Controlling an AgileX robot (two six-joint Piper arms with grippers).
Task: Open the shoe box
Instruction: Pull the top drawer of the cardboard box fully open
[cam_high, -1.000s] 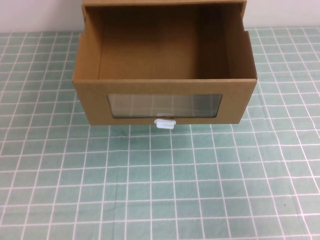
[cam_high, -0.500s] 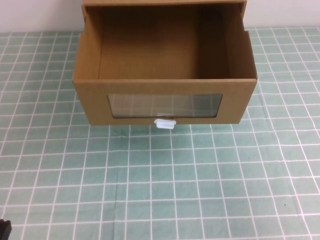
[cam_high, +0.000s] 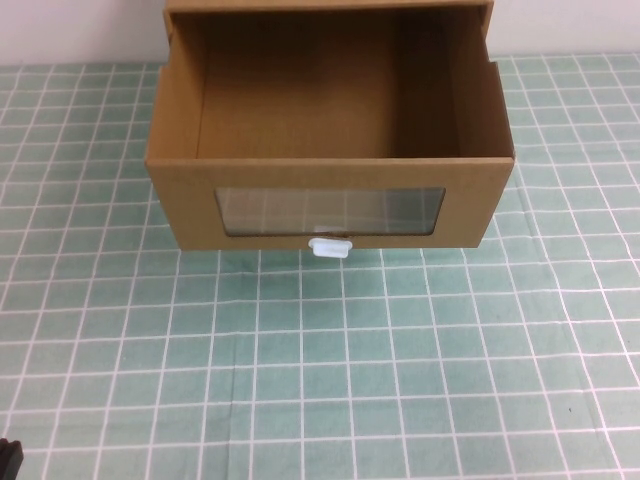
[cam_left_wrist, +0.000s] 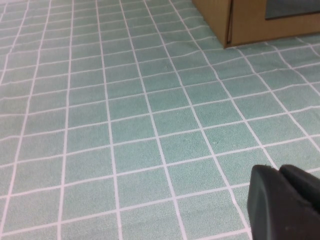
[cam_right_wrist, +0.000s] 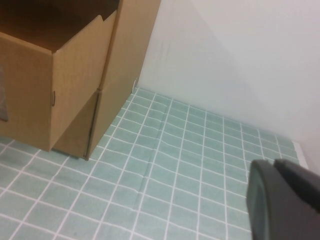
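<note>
Jaws are pressed together on both arms. The left gripper (cam_left_wrist: 279, 174) sits at the table's near left corner, mostly cut off. The right gripper (cam_right_wrist: 274, 169) hangs right of the shoe box (cam_high: 330, 110), outside the high view. The box stands at the far edge with its drawer (cam_high: 185, 205) out and its top cropped. Checked cloth (cam_high: 330, 380) runs to the near edge.
</note>
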